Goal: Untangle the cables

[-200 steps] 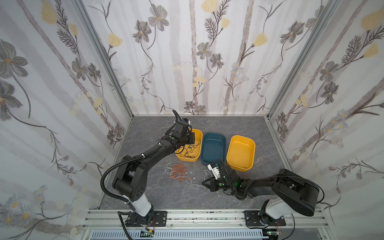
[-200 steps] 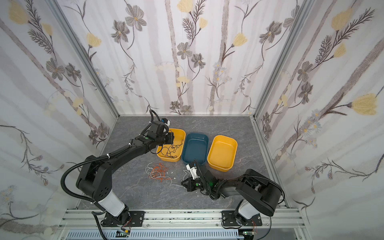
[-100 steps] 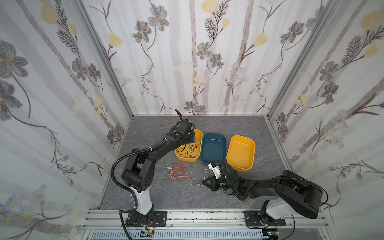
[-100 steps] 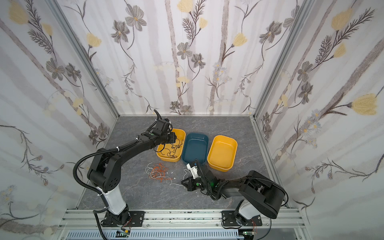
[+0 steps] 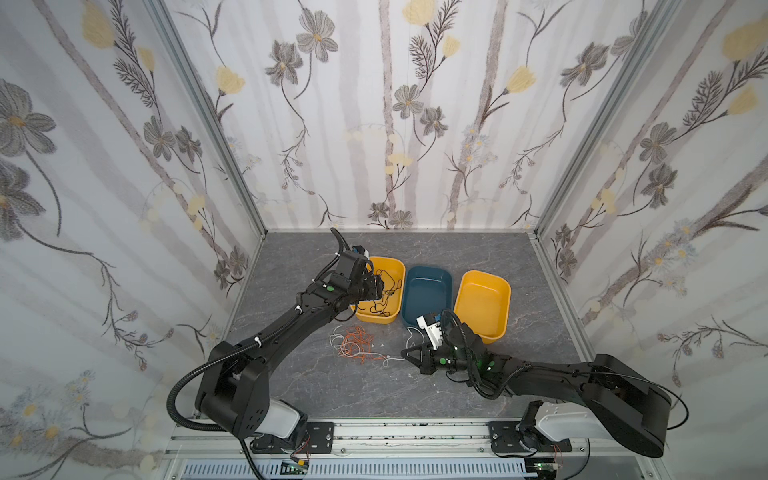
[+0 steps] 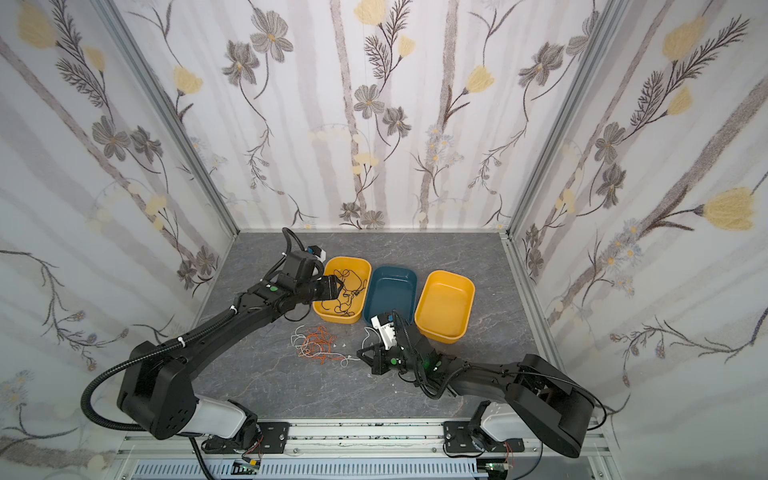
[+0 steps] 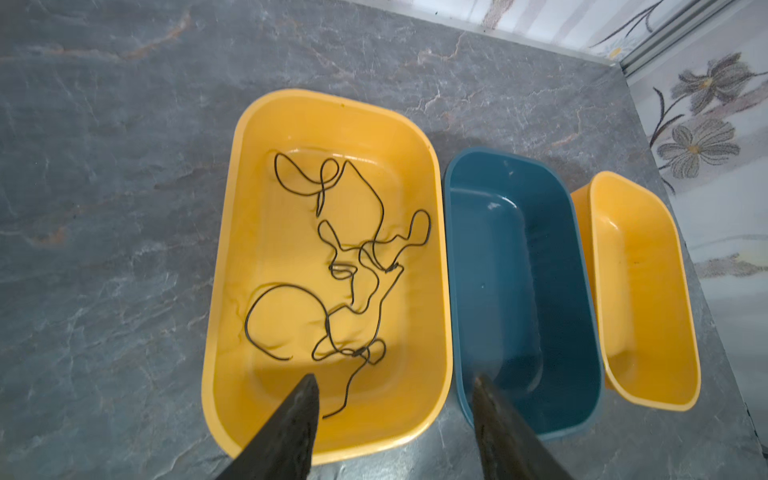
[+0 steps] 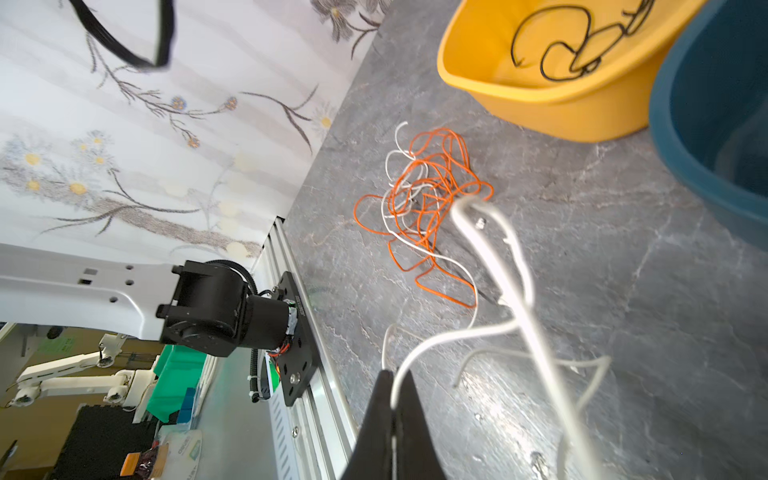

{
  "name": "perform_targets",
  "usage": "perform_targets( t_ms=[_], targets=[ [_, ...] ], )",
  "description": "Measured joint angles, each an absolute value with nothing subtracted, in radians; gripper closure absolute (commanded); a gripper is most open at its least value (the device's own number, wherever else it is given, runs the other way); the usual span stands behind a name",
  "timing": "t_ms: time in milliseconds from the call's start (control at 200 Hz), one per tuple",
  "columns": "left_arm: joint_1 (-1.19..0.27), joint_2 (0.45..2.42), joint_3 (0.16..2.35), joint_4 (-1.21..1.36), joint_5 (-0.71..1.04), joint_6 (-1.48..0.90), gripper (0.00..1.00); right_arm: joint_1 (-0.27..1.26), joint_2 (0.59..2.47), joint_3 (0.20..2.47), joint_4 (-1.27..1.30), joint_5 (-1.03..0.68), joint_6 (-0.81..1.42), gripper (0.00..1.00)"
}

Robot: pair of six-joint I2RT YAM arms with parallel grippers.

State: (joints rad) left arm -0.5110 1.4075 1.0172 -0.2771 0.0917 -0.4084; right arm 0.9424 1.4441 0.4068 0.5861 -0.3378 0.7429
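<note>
the black cables [image 7: 286, 286] lie loose in the leftmost yellow tray [image 7: 291, 133], just left of centre in both top views. the orange and white tangle [image 5: 355, 343] sits on the grey marbled table [image 5: 353, 395] just below it. the right gripper [image 8: 392, 382] is pinched shut on a white cable [image 8: 457, 332] leading toward that tangle. the left gripper [image 7: 395, 376] hangs over the tray, jaws apart, empty. sorting by colour looks part done. next, probably, the left comes down to pin the orange while the right draws white free. the blue tray [image 7: 498, 270] and the far yellow tray [image 7: 636, 291] hold nothing. floral wallpaper [image 5: 374, 104] closes three sides.
</note>
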Motion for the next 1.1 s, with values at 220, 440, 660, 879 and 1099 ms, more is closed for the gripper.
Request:
perform_targets(
  t_ms=[220,440,660,879,1099],
  targets=[
    [-0.543,1.273,0.83,-0.252,0.117,-0.479,0.4,0.943,1.313,0.48,0.437,-0.285,0.682,1.0],
    [-0.586,1.262,0.734,-0.244,0.111,-0.524,0.4,0.942,1.201,0.517,0.311,-0.241,0.63,1.0],
    [-0.613,1.228,0.664,-0.239,0.098,-0.559,0.41,0.934,1.087,0.514,0.22,-0.178,0.604,1.0],
    [-0.616,1.232,0.595,-0.216,0.076,-0.588,0.43,0.901,0.928,0.499,0.143,-0.094,0.593,1.0],
    [-0.617,1.252,0.529,-0.167,0.064,-0.633,0.44,0.841,0.775,0.491,0.086,-0.032,0.59,1.0]
  ],
)
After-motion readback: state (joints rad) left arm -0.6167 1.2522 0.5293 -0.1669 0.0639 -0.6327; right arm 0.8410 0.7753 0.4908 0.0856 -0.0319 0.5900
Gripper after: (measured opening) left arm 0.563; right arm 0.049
